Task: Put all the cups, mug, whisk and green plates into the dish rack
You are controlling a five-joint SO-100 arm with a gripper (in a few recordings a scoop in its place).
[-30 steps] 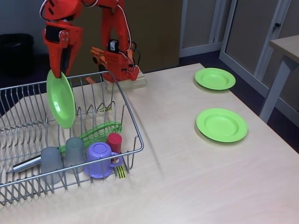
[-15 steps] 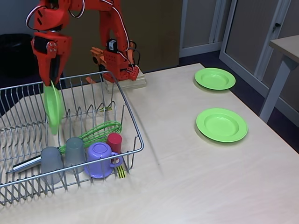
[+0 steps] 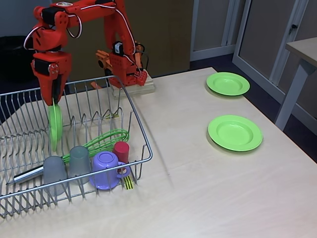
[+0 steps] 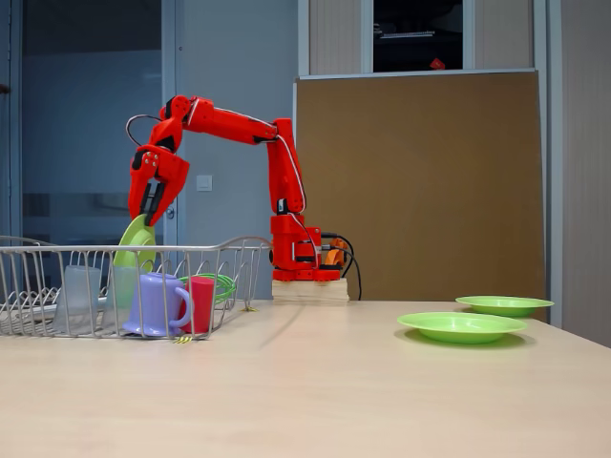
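My red gripper [image 3: 53,100] [image 4: 146,218] is shut on the top rim of a green plate [image 3: 55,127] [image 4: 134,246], which stands on edge between the prongs of the silver dish rack [image 3: 141,141] [image 4: 57,251]. In the rack's front row stand two grey cups [image 3: 54,173] [image 3: 79,161], the purple mug [image 3: 106,170] [image 4: 156,303] and the red cup [image 3: 121,151] [image 4: 200,302]. Behind them lies the green whisk [image 3: 101,140]. Two more green plates [image 3: 235,132] [image 3: 228,83] lie flat on the table to the right.
The arm's base [image 3: 128,74] sits on a wooden block behind the rack. A second table [image 3: 303,49] stands at the far right. Bare tabletop [image 3: 198,188] spreads between the rack and the flat plates.
The gripper moved left and down with the plate. The plate turned from facing the camera to edge-on and sank between the rack's prongs.
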